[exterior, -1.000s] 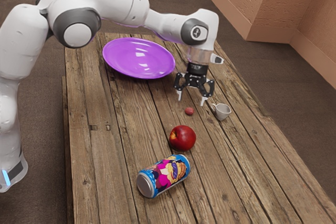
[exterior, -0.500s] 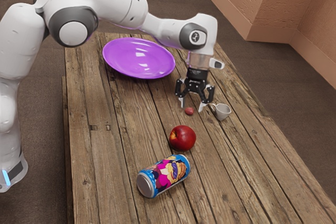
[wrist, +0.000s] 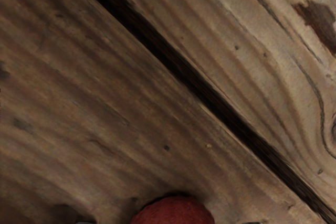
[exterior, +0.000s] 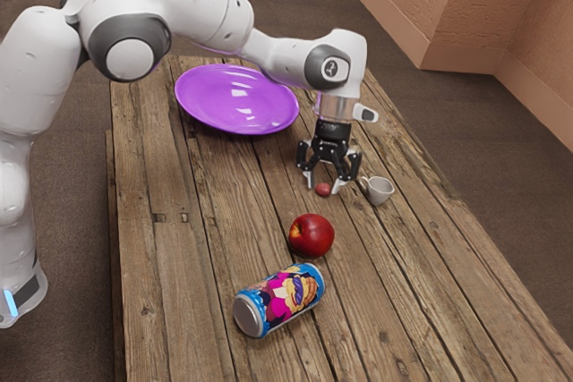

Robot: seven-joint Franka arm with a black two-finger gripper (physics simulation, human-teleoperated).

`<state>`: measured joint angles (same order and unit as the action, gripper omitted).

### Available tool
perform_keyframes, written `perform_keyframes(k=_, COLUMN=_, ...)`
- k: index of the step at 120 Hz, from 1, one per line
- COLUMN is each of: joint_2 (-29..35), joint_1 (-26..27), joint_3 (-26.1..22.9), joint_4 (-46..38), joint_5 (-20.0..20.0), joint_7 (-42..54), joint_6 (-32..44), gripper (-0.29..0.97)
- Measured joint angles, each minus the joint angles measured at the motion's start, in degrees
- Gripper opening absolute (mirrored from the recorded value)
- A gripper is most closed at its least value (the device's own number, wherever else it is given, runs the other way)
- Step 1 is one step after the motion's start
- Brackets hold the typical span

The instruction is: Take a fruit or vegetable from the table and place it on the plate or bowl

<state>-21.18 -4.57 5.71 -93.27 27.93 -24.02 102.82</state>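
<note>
Claw [exterior: 322, 180] spread open, gripping nothing, fingers straddling the small red fruit [exterior: 322, 189] lying on the counter [exterior: 206, 221]. Purple plate [exterior: 206, 96] well apart; small grey cup [exterior: 380, 189] just beside the claw.

Arm [exterior: 201, 2] is showing glossy white rounded shells, fat segments getting slimmer toward the wrist. Dark grey round caps are covering the joints: a big shoulder cap [exterior: 131, 46] and a smaller wrist cap [exterior: 329, 66] carrying a small white logo. Greyish see-through collar [exterior: 333, 106] is sitting under the wrist, with a small white tab [exterior: 365, 114] sticking out beside it. Pincer [exterior: 320, 179] is looking black, with fingers [exterior: 304, 163] ending in pale tips. White base column [exterior: 18, 248] is wearing a dark band, and a blue light [exterior: 9, 303] is glowing low down.
</note>
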Motion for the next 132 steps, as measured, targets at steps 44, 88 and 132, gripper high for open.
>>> perform_keyframes(k=44, joint_2=-0.4, joint_1=0.1, joint_3=-0.1, joint_4=0.1, joint_5=0.3, joint_7=0.4, joint_6=0.8, gripper=0.71)
perform_keyframes(k=88, joint_2=0.3, joint_1=0.1, joint_3=-0.1, joint_4=0.0, joint_5=-0.3, joint_7=0.7, joint_6=1.1, gripper=0.23)
perform_keyframes(k=132, joint_2=-0.1, joint_1=0.3, joint_3=-0.1, joint_4=0.0, joint_5=-0.6, joint_7=0.4, joint_6=1.4, gripper=0.18)
